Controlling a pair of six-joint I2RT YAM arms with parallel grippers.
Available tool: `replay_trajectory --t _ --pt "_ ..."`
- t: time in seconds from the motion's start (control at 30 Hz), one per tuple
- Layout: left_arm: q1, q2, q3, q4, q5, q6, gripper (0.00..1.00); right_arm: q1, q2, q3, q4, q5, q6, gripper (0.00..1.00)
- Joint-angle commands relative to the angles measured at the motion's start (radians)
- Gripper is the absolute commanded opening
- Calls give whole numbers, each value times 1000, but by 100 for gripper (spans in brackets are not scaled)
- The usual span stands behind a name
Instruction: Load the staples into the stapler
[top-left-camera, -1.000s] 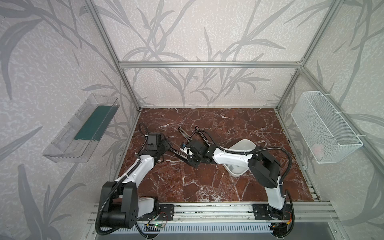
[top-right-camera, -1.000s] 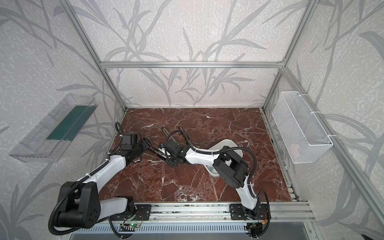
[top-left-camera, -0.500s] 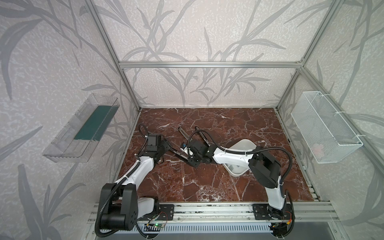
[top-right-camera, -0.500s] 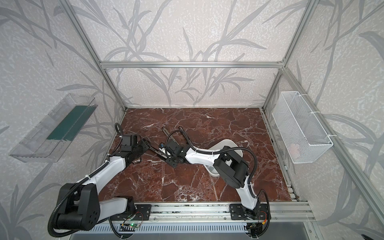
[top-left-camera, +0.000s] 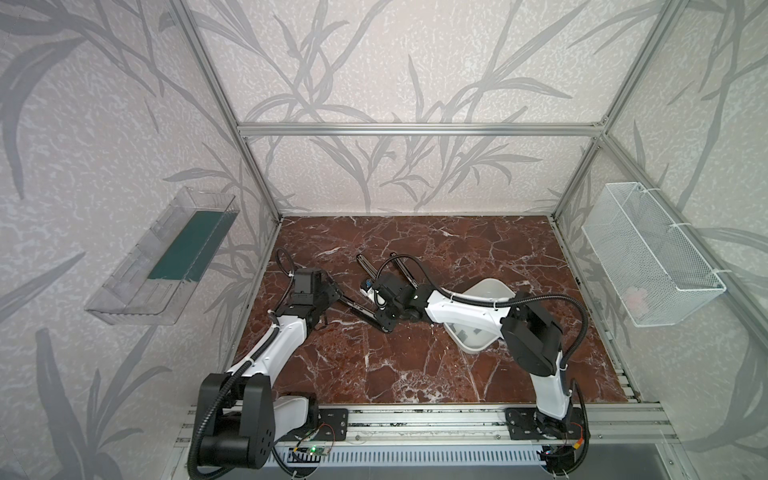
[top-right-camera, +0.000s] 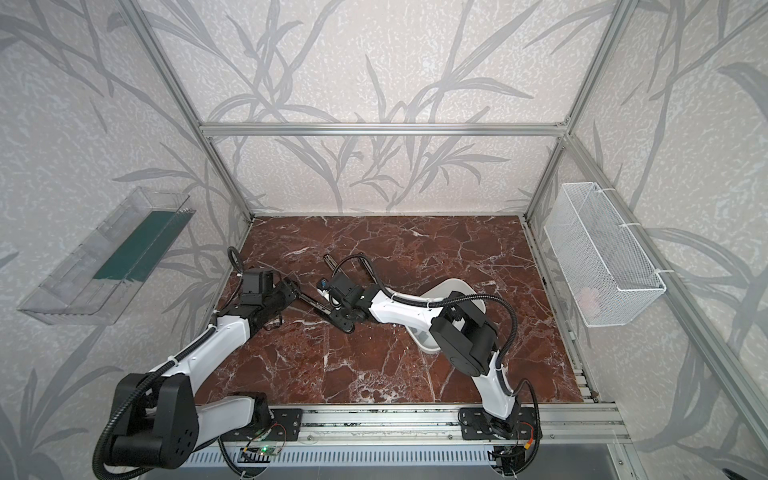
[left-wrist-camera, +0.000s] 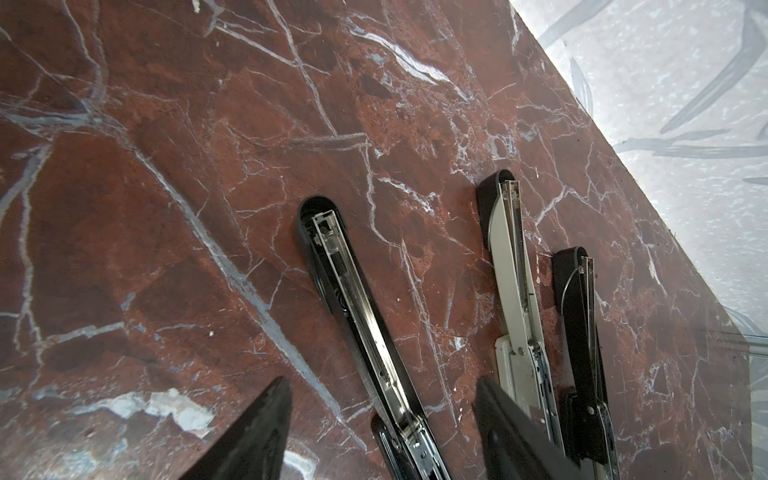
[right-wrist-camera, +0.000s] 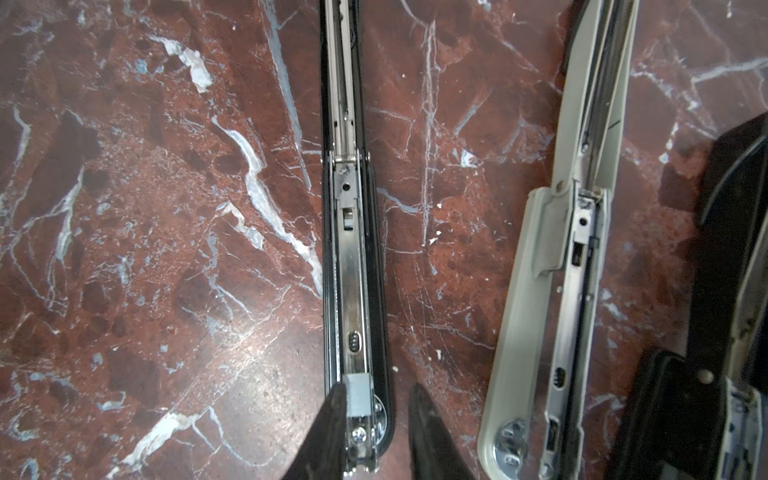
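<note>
The marbled surface (top-left-camera: 415, 374) carries three staplers, all folded open and lying near one another. The black stapler (right-wrist-camera: 353, 270) is the one you are working on. A white stapler (right-wrist-camera: 536, 291) lies beside it and a second black stapler (left-wrist-camera: 582, 332) lies beyond that. A white dish (top-left-camera: 492, 286) sits under your right arm, well apart from them; its contents are too small to make out.

Your left hand (left-wrist-camera: 382, 380) straddles the black stapler near its hinge. Its fingers are wide, and neither appears to touch the stapler.

In the top views both arms have shifted slightly over the last second. Your right hand (right-wrist-camera: 379, 388) has also changed: its fingers have parted a little and now stand narrow but apart over the end of the magazine away from the hinge.

The strip of staples (right-wrist-camera: 359, 395) lies on the rail there, against one finger and clear of the other, so nothing pinches it now. I judge it set down. Whether it sits in the channel or rides on top, I cannot tell. Lift away straight, so that the finger touching it does not drag it off.
</note>
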Motion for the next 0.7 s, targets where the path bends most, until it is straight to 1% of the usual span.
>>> replay_trajectory --t 0.0,0.17,0.27,0.33,0.4,0.5,0.67 --pt "-2 -11 -30 0 -33 -8 71 -5 11 27 -28 5 7 28" --pt "-2 15 -59 48 -30 -32 71 -2 -21 -40 15 -70 -51 38" --pt "-2 45 -70 81 -12 -40 72 -1 -53 -114 52 -61 -56 46" --pt "-2 66 -90 130 18 -54 72 -1 -72 -162 80 -69 -57 49" --pt "-2 82 -115 193 41 -68 73 2 -89 -209 124 -90 -59 51" --pt "-2 92 -139 253 38 -64 75 6 -90 -249 179 -106 -56 51" --pt "-2 78 -170 351 3 -6 76 8 -63 -241 217 -68 -51 47"
